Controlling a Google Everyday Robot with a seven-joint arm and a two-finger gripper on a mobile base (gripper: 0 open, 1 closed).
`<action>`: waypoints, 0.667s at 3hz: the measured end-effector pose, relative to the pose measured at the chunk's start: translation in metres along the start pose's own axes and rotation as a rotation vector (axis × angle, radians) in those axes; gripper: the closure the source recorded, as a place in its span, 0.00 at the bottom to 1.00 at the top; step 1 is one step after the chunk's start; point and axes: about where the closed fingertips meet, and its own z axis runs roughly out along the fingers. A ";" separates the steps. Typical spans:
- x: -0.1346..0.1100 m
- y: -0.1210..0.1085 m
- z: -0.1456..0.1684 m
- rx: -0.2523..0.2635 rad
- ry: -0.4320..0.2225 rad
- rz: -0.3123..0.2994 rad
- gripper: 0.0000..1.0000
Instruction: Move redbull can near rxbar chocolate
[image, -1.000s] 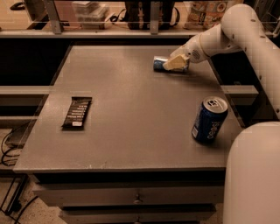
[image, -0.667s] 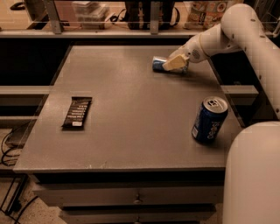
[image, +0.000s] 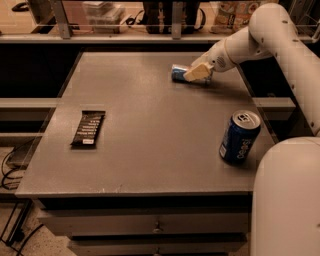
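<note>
While the slim blue-and-silver metal redbull can (image: 178, 73) lies far right on the grey bench (image: 150, 155), the hand (image: 199, 73) is at it.
Its grip cannot be told; the flat black-wrapped rxbar chocolate (image: 89, 128) lies well apart, left.

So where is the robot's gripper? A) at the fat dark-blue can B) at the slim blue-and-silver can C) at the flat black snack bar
B: the gripper is at the slim blue-and-silver can, which lies on its side at the far end of the grey table.
</note>
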 end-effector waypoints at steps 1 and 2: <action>-0.026 0.014 -0.001 -0.029 -0.013 -0.038 1.00; -0.048 0.023 -0.001 -0.046 -0.020 -0.077 1.00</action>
